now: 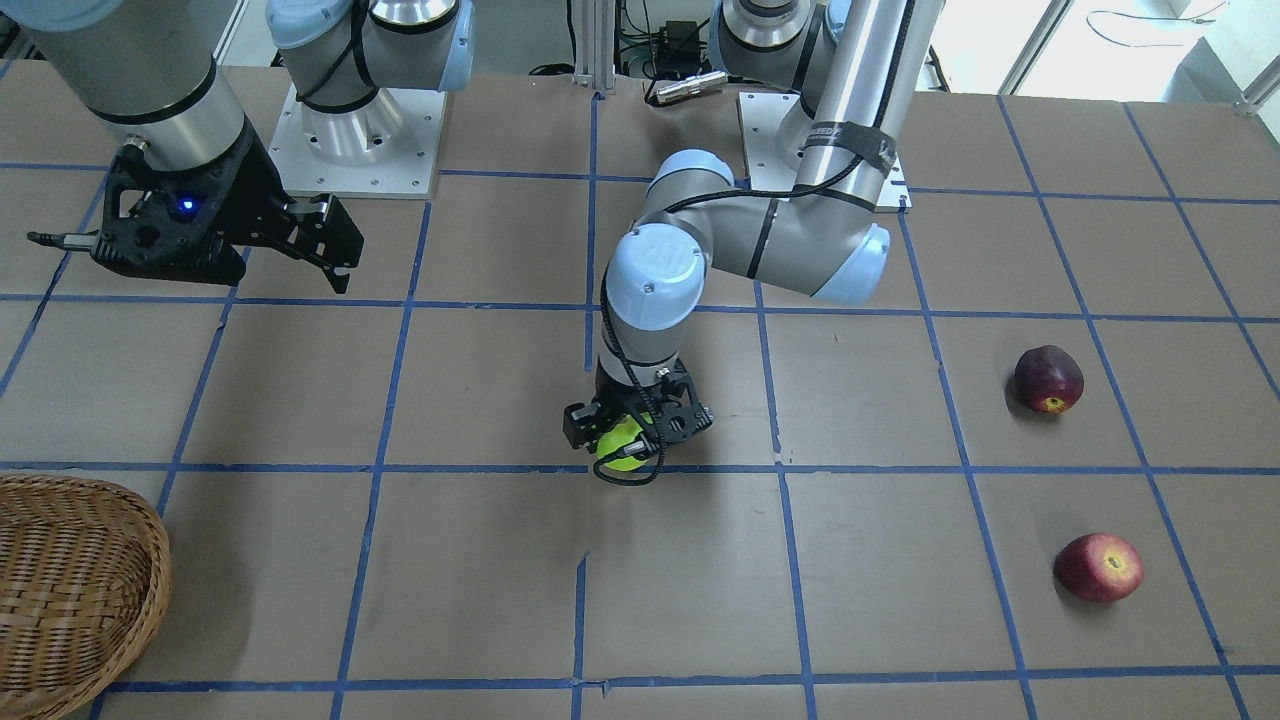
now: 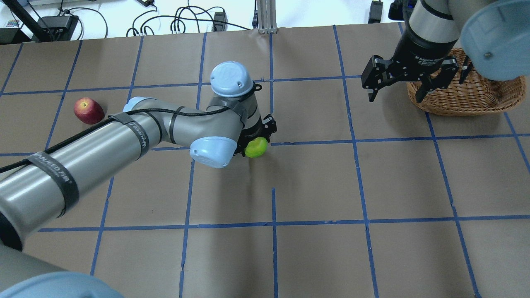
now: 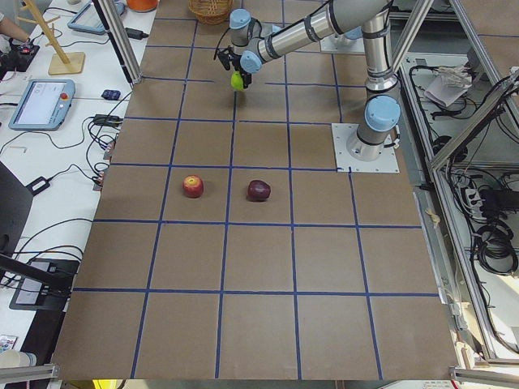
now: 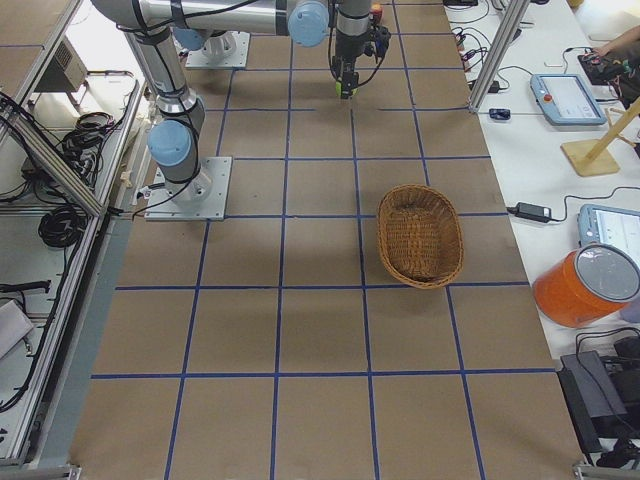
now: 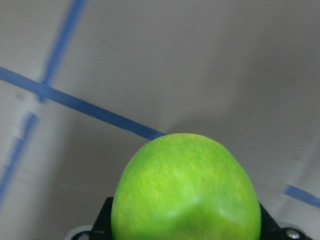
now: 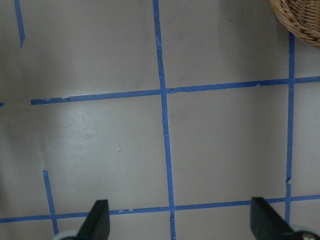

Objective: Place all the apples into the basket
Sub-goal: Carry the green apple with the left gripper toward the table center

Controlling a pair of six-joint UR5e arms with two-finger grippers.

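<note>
My left gripper (image 1: 630,437) is shut on the lime green apple (image 1: 622,443), near the table's middle and just above the tabletop; the apple fills the left wrist view (image 5: 186,192) and shows from overhead (image 2: 256,147). The maroon apple (image 1: 1048,378) and the red apple (image 1: 1098,567) lie on the table on my left side. From overhead only the red apple (image 2: 88,110) shows; my left arm hides the maroon one. The wicker basket (image 1: 70,590) sits on my right side (image 2: 468,99). My right gripper (image 2: 395,94) is open and empty, hovering beside the basket.
Blue tape lines grid the brown table. The two arm bases (image 1: 355,150) stand at the table's robot-side edge. Off the table, past the basket's side, are an orange bucket (image 4: 590,285) and tablets (image 4: 565,98).
</note>
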